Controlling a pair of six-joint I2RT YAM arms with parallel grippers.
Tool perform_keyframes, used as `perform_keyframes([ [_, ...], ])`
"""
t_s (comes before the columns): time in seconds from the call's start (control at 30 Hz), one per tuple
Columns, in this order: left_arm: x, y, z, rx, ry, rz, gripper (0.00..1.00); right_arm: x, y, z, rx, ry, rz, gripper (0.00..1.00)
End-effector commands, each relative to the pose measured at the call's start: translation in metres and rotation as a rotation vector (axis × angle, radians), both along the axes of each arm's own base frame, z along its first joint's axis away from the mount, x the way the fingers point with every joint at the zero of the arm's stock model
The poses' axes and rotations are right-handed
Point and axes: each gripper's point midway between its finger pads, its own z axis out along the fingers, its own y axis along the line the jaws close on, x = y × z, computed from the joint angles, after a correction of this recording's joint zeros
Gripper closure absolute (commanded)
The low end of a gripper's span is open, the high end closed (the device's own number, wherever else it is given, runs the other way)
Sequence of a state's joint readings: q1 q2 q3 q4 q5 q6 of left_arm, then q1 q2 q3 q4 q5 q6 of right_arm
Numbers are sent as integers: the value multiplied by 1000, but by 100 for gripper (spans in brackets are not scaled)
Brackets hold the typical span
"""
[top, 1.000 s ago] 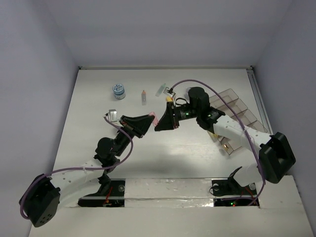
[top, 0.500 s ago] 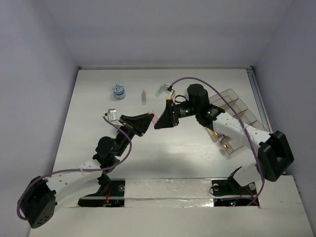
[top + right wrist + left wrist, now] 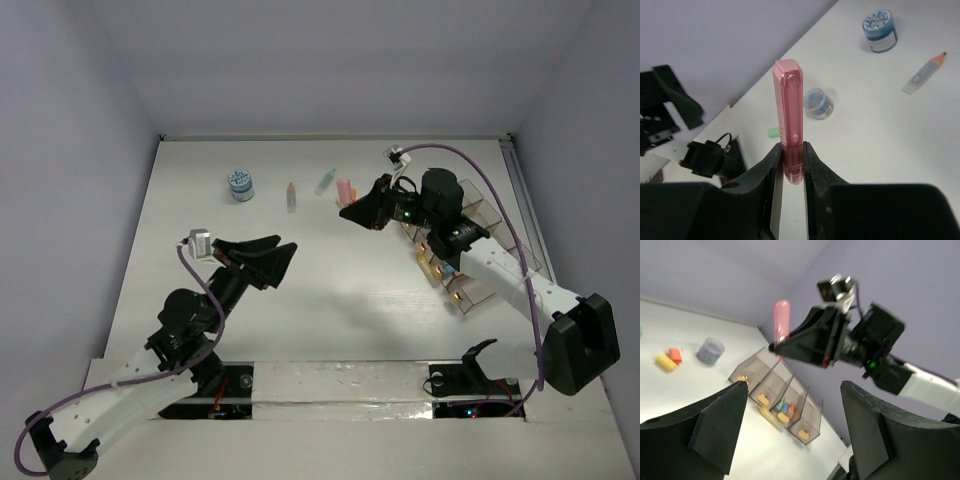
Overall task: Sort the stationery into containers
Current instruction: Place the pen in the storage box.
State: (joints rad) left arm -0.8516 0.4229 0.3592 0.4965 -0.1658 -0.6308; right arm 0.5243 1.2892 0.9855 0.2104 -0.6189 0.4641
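Observation:
A pink pen [image 3: 789, 115] stands upright between my right gripper's [image 3: 791, 165] jaws, which are shut on its lower end. From above, the right gripper [image 3: 352, 207] holds the pink pen [image 3: 345, 188] over the table, left of the smoky-brown organiser tray [image 3: 487, 222]. My left gripper [image 3: 279, 255] is open and empty, well to the left of the pen. In the left wrist view the left gripper [image 3: 794, 386] frames the tray [image 3: 756, 374], with the pink pen [image 3: 781, 322] above it. Several small coloured items lie in one tray compartment.
A blue-white tub [image 3: 240, 184], an orange-tipped pen [image 3: 291, 195] and a pale green pen [image 3: 326, 180] lie at the far middle of the table. A purple tub [image 3: 710, 350], a yellow eraser [image 3: 665, 361] and an orange eraser [image 3: 675, 355] sit beyond the tray. A green eraser [image 3: 772, 132] lies near a second tub [image 3: 818, 102].
The left gripper opened, let go of the pink pen and drew back to the left. The right gripper, still shut on the pen, carried it right and farther back toward the tray.

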Motion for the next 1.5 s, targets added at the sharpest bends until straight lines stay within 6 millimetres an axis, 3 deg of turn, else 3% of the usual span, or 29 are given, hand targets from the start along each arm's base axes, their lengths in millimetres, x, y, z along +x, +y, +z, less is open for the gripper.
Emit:
perform_keyframes([
  [0.0,-2,18,18,15,-43,64,27,18,-18,-8,-21,-21,-119,100],
  [0.13,-2,18,1,53,-38,67,23,55,-74,-31,-93,63,-415,100],
  [0.2,-1,15,-15,94,-31,61,23,75,-128,-54,-131,162,-640,100],
  [0.3,0,15,-31,147,-31,71,23,74,-196,-84,-140,287,-867,100],
  [0.4,0,17,-40,171,-37,79,24,60,-246,-108,-129,373,-1038,100],
  [0.5,-2,16,-45,168,-47,65,23,48,-272,-130,-139,448,-1128,100],
  [0.73,-11,10,-48,165,-62,7,23,33,-299,-162,-104,585,-1225,100],
  [1.23,-18,16,-39,125,-85,4,22,16,-307,-189,-37,727,-1316,100],
  [1.3,-18,17,-39,125,-84,5,22,12,-309,-190,-32,730,-1338,95],
  [1.47,-18,18,-39,123,-85,7,22,7,-314,-191,-40,731,-1371,67],
])
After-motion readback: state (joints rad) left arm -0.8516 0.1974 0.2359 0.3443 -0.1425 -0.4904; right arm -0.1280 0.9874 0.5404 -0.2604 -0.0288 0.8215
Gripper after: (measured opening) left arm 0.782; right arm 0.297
